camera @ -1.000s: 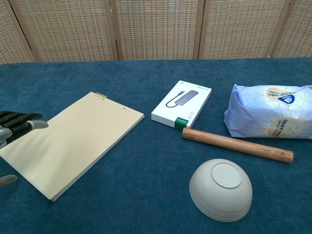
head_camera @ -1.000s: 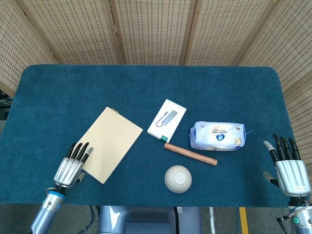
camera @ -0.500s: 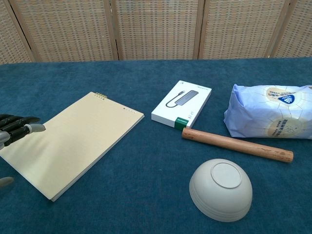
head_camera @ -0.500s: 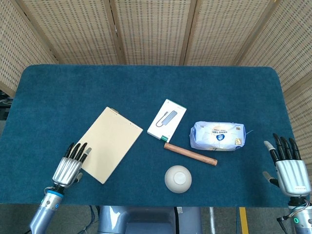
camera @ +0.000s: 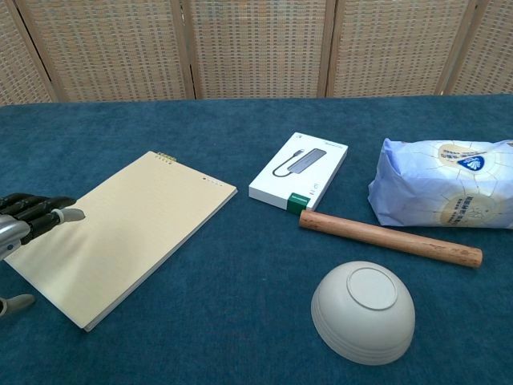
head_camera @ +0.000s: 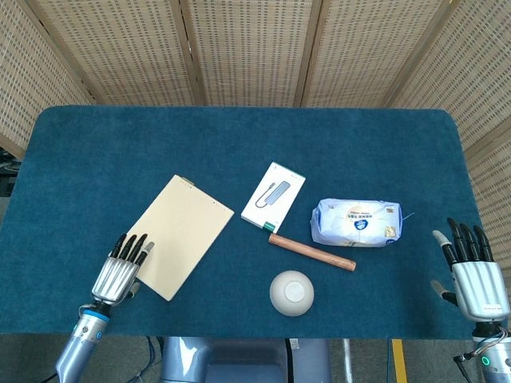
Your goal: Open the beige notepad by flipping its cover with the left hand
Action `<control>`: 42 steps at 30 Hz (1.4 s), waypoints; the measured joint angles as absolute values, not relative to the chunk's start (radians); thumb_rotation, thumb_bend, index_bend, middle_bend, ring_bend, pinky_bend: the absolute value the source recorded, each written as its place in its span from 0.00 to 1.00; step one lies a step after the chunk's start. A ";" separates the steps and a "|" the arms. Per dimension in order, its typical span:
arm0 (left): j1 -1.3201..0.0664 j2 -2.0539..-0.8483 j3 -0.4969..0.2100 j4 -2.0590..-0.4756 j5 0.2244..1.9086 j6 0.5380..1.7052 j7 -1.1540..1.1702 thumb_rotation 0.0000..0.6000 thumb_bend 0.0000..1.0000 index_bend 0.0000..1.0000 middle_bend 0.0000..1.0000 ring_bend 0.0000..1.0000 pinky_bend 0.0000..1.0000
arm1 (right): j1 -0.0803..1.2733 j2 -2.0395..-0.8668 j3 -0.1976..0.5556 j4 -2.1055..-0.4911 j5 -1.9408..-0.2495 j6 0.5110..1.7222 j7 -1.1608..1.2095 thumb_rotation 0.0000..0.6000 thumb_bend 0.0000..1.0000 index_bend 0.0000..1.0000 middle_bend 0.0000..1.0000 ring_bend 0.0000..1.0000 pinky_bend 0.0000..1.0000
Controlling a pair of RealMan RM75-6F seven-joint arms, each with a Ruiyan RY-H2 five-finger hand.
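On the blue table [head_camera: 96,152], toward its front left, lies the beige notepad [head_camera: 177,234], flat and with its cover down, set at a slant so that its bound edge points away from the robot; just beside the notepad's near left edge sits the left hand [head_camera: 120,273], palm down, holding nothing, its fingers straight and a little apart, the dark fingertips [camera: 36,210] at the pad's edge, though I cannot tell whether they touch it; the thumb shows apart from them, nearer the table's front edge, in the chest view. Right of the notepad, near but apart from it, rests a white box [head_camera: 274,196] with a green end and a picture of a cable adapter on its lid; just in front of that box, further right of the notepad, a wooden rolling pin [head_camera: 311,251] lies at a slant; in front of the pin stands a pale bowl [head_camera: 291,292] upside down; beyond the pin, well right of the notepad, sits a white and blue packet [head_camera: 356,222]. Far right of the notepad, at the table's front corner, the right hand [head_camera: 473,273] is empty, fingers straight and spread; behind the table stand woven screens [head_camera: 255,48].
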State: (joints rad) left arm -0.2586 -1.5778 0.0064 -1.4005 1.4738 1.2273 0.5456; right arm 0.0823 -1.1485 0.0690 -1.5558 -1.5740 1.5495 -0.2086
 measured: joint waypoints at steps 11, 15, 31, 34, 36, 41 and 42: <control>-0.266 -1.594 0.000 -1.392 1.456 1.229 0.549 1.00 0.26 0.03 0.00 0.00 0.00 | 0.082 -1.148 0.069 -1.558 -1.573 1.548 -0.208 1.00 0.10 0.14 0.00 0.00 0.00; -0.269 -1.599 -0.001 -1.385 1.452 1.229 0.550 1.00 0.26 0.03 0.00 0.00 0.00 | 0.082 -1.148 0.068 -1.560 -1.571 1.546 -0.206 1.00 0.10 0.14 0.00 0.00 0.00; -0.278 -1.635 -0.003 -1.339 1.438 1.227 0.540 1.00 0.29 0.05 0.00 0.00 0.00 | 0.082 -1.148 0.069 -1.559 -1.574 1.550 -0.203 1.00 0.10 0.14 0.00 0.00 0.00; -0.278 -1.650 -0.004 -1.319 1.446 1.241 0.525 1.00 0.30 0.05 0.00 0.00 0.00 | 0.081 -1.148 0.069 -1.559 -1.573 1.550 -0.202 1.00 0.10 0.14 0.00 0.00 0.00; -0.279 -1.656 -0.004 -1.310 1.451 1.247 0.520 1.00 0.30 0.06 0.00 0.00 0.00 | 0.081 -1.147 0.069 -1.559 -1.572 1.549 -0.201 1.00 0.10 0.14 0.00 0.00 0.00; -0.281 -1.667 -0.006 -1.298 1.453 1.254 0.513 1.00 0.30 0.06 0.00 0.00 0.00 | 0.082 -1.147 0.068 -1.559 -1.574 1.549 -0.203 1.00 0.10 0.14 0.00 0.00 0.00; -0.281 -1.667 -0.007 -1.298 1.454 1.256 0.511 1.00 0.30 0.06 0.00 0.00 0.00 | 0.081 -1.147 0.068 -1.559 -1.574 1.549 -0.203 1.00 0.10 0.14 0.00 0.00 0.00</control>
State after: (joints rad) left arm -0.2813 -1.6673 -0.0065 -1.2983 1.4537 1.2555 0.5111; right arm 0.0815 -1.1474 0.0679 -1.5592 -1.5744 1.5494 -0.2031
